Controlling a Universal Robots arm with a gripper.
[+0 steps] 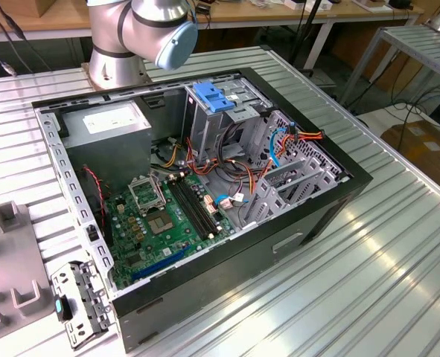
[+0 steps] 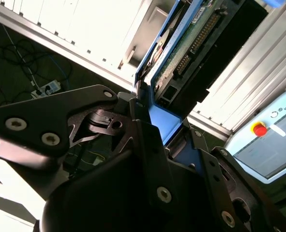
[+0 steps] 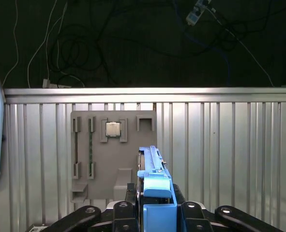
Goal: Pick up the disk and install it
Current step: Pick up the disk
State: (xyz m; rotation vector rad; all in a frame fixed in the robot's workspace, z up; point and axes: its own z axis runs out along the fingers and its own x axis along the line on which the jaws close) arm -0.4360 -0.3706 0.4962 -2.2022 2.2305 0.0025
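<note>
**Disk in hand, not yet in the case**

The gripper (image 3: 157,215) has its fingers clamped on the disk (image 3: 157,186), which is carried edge-on, blue rails showing, above a grey tray (image 3: 99,164) holding a chip (image 3: 113,129). So the pick looks done and the install is pending. That likely calls for squaring the rails to the drive cage (image 1: 234,126), at twelve o'clock inside the open computer case (image 1: 339,193) in the exterior view. The ribbed metal table (image 1: 368,282) carries everything. Wooden benches stand at twelve o'clock, and cables trail over the dark floor.

disk (image 3: 156,166) in hand (image 3: 156,205), PC (image 1: 279,249) on tbl (image 1: 376,290)
</note>
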